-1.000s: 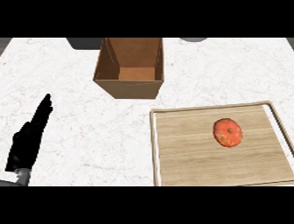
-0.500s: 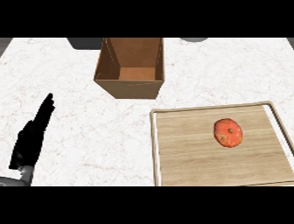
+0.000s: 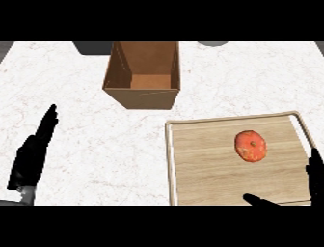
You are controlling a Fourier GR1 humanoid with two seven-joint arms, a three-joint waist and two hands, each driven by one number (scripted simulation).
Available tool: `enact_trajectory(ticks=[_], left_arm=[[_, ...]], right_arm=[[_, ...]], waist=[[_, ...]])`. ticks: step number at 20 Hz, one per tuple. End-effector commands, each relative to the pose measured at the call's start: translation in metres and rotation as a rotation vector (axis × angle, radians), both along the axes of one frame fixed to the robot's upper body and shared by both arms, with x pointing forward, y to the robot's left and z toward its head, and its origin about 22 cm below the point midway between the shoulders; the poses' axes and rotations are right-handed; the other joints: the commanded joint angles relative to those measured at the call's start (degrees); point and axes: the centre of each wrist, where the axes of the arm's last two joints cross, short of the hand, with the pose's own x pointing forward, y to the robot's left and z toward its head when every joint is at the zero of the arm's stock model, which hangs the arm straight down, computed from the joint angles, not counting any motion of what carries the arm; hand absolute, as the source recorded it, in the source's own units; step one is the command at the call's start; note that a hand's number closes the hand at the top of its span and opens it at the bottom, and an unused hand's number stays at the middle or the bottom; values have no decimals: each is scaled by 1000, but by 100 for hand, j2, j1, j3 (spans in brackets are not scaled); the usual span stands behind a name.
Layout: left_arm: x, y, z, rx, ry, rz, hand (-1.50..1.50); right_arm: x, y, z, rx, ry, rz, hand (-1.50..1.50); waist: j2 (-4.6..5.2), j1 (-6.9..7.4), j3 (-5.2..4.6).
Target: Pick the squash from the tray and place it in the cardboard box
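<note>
Two hands in view, both w/ nothing in them. Squash (image 3: 251, 145) lies on wooden tray (image 3: 193, 169), approx upper-right part of tray surface, orange-red, oval, long axis running 12 to 6 o'clock. Not touched by anything.

Cardboard box (image 3: 142, 96) stands open-topped on white marble counter (image 3: 87, 120), at approx 11 o'clock from squash, well apart from it; box near tray's top-left corner but not touching. Inside floor of box visible, no contents seen.

Right hand (image 3: 320, 181) at lower-right edge, over tray's right rim, approx 4 o'clock from squash; fingers straight, pointing to 12, thumb (image 3: 261, 199) spread out toward 9 o'clock over tray boards. Relaxed, not curled. Near squash, clear gap between.

Left hand (image 3: 31, 154) at lower-left over bare counter, fingers straight, pointing approx 1 o'clock; resting, well apart from tray and box.

Dark grey obj (image 3: 92, 47) at counter's far edge, just left of box; another grey obj (image 3: 212, 43) at 12 o'clock edge; can't tell what either is.
</note>
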Motion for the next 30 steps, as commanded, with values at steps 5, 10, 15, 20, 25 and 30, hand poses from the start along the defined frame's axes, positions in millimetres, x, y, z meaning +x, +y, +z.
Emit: enact_trajectory(ticks=[5,10,15,20,25,30], left_arm=[[-2,2,8,12,-4,2,0],[-4,17,-4,2,-13,-1,0],[31,-5,6,-13,14,1,0],[-14,0,-12,-21,10,13,0],[-8,4,11,-15,10,-9,0],[-10,-8,2,7,-3,-15,0]], right_arm=[[4,13,-26,2,21,-3,-150],[16,1,-25,-11,25,0,-150],[11,5,-25,-7,12,-6,-150],[28,6,-18,0,20,-17,-150],[45,8,-27,24,10,-11,-150],[54,6,-25,-2,35,8,-150]], waist=[[-5,-22,4],[-3,-19,3],[0,-53,3],[-4,-13,3],[-5,-3,4],[-2,-4,3]])
